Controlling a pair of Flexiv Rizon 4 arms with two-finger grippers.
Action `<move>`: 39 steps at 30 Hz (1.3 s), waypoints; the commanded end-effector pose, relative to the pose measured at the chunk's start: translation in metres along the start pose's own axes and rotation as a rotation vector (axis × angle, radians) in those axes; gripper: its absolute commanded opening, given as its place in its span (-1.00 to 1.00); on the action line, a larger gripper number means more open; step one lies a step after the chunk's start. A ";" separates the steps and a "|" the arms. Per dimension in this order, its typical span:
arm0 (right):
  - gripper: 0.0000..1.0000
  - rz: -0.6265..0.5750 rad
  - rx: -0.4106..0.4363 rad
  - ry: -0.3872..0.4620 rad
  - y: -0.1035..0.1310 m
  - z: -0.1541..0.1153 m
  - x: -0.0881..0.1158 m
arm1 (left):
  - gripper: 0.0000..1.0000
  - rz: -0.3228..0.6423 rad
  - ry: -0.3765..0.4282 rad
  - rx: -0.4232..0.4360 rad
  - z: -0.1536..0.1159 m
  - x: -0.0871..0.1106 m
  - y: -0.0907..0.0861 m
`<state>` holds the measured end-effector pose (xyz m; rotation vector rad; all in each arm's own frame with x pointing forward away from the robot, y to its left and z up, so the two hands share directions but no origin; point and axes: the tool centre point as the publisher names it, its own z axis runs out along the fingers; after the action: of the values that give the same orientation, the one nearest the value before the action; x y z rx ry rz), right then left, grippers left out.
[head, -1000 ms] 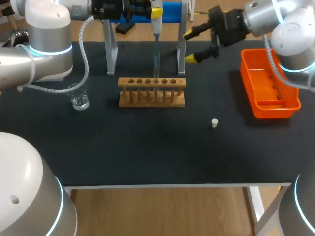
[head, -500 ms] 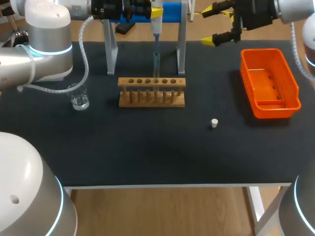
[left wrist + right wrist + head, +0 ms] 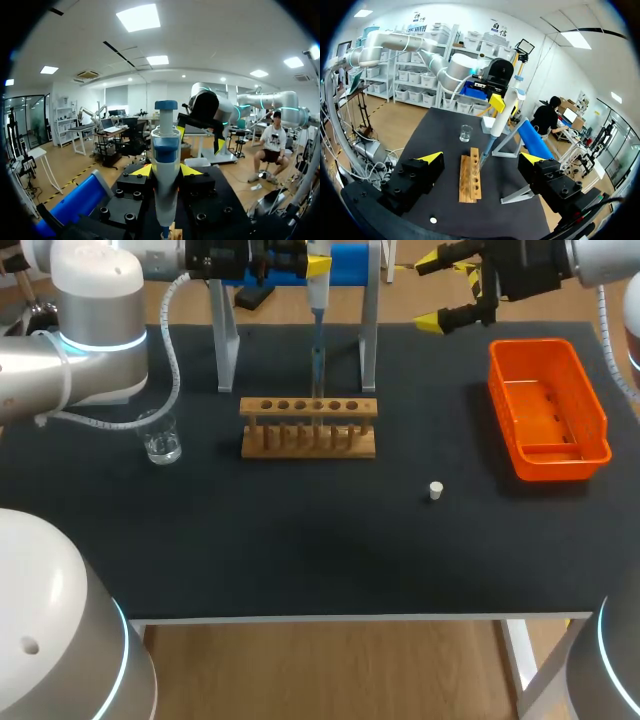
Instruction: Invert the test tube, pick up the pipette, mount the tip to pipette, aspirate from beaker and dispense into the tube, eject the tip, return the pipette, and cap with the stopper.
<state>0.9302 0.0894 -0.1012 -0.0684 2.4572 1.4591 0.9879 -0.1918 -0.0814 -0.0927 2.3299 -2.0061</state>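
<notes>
Your left gripper (image 3: 166, 171), top centre of the head view, has its yellow tips clamped either side of the white-and-blue pipette (image 3: 317, 300), which hangs upright over the wooden test-tube rack (image 3: 308, 430). Your right gripper (image 3: 432, 290), upper right near the orange plastic tray (image 3: 555, 468), is spread wide and holds nothing. The small white stopper (image 3: 435, 490) lies right of centre, the clear glass beaker (image 3: 160, 438) at the left.
</notes>
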 end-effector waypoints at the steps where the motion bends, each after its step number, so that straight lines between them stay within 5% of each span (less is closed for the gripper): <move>1: 1.00 0.049 -0.005 -0.012 0.030 0.001 -0.015 | -1.00 0.002 -0.002 0.001 -0.001 0.001 0.000; 10: 1.00 0.068 -0.025 -0.013 0.094 0.002 -0.044 | -1.00 0.002 -0.002 0.001 -0.001 0.001 0.000; 11: 0.06 0.081 -0.028 -0.020 0.099 0.003 -0.046 | -1.00 0.002 -0.002 0.001 -0.001 0.001 0.000; 13: -1.00 0.087 -0.032 -0.019 0.104 0.004 -0.049 | -1.00 0.002 -0.002 0.001 -0.001 0.001 0.000; 39: -1.00 0.119 -0.034 0.005 0.114 0.016 -0.052 | -1.00 0.002 -0.002 0.001 -0.001 0.001 0.000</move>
<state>0.9552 0.1442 -0.0007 0.0707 2.4602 1.5566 0.9879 -0.1917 -0.0814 -0.0929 2.3298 -2.0061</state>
